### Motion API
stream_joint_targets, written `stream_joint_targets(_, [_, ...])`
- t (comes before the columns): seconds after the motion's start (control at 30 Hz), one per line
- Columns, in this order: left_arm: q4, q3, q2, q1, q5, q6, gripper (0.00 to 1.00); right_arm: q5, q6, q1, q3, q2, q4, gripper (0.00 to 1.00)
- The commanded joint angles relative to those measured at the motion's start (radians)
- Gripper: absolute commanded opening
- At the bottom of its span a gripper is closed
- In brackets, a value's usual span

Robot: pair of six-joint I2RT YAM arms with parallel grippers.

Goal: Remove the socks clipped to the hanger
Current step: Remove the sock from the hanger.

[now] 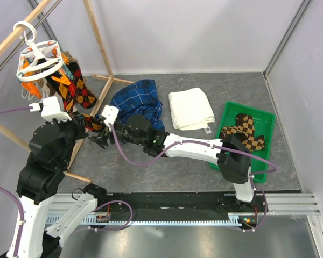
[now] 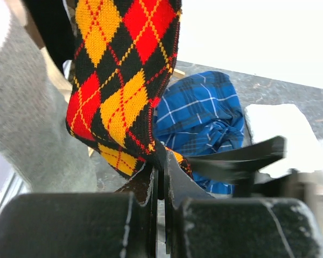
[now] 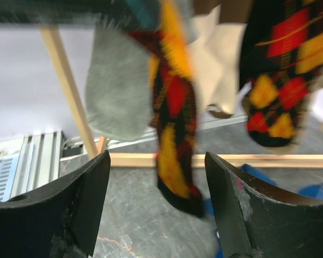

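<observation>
Several socks point(image 1: 75, 88) are clipped to the white round hanger point(image 1: 28, 54) at far left; one argyle sock point(image 2: 124, 80) is pinched partway along by the left tool point(image 2: 161, 161), the right tool point(image 3: 157, 161) being spread nearby.

Ahead of right gripper point(image 3: 157, 157): 2 argyle socks point(image 3: 175, 134), 1 grey sock point(image 3: 116, 91), 1 beige sock point(image 3: 223, 64). Also 1 ea.: shirt point(image 1: 140, 99), towel point(image 1: 190, 107), tray point(image 1: 232, 111).

On my worktop point(image 1: 177, 161) a blue shirt point(image 1: 140, 102) lies crumpled just left of a folded white towel point(image 1: 190, 107); green tray point(image 1: 232, 110) right, wooden rack point(image 1: 99, 45) far left.
</observation>
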Motion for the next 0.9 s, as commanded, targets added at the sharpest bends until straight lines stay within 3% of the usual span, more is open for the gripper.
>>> stream_joint_targets(0.0, [0.018, 0.027, -0.005, -0.001, 0.055, -0.036, 0.02, -0.037, -0.02, 0.018, 0.118, 0.048, 0.013, 0.72])
stream_joint_targets(0.03, [0.018, 0.03, -0.005, -0.001, 0.055, -0.036, 0.02, -0.008, -0.02, 0.025, 0.127, 0.061, 0.003, 0.55])
stream_joint_targets(0.1, [0.02, 0.033, -0.013, -0.001, 0.075, -0.031, 0.02, 0.02, -0.017, 0.027, 0.135, 0.065, 0.005, 0.32])
stream_joint_targets(0.13, [0.023, 0.035, -0.019, -0.001, 0.084, -0.02, 0.02, 0.026, -0.01, 0.028, 0.135, 0.062, 0.008, 0.1])
stream_joint_targets(0.17, [0.024, 0.036, -0.022, -0.001, 0.09, -0.017, 0.06, 0.025, -0.008, 0.028, 0.132, 0.059, 0.014, 0.0])
stream_joint_targets(0.23, [0.026, 0.052, -0.024, -0.001, 0.1, -0.007, 0.14, 0.021, 0.004, 0.028, 0.111, 0.047, 0.045, 0.0])
stream_joint_targets(0.3, [0.032, 0.073, -0.018, 0.001, 0.106, 0.001, 0.34, 0.031, 0.024, 0.028, 0.092, 0.041, 0.06, 0.0])
stream_joint_targets(0.37, [0.044, 0.093, -0.001, -0.001, 0.118, 0.029, 0.46, 0.061, 0.036, 0.031, 0.092, 0.042, 0.056, 0.0])
stream_joint_targets(0.63, [0.199, 0.222, 0.087, -0.001, 0.23, 0.119, 0.53, 0.051, 0.09, 0.044, 0.143, 0.084, 0.013, 0.0])
stream_joint_targets(0.87, [0.211, 0.361, 0.252, -0.001, 0.267, 0.155, 0.53, 0.066, 0.108, 0.045, 0.15, 0.093, 0.01, 0.0])
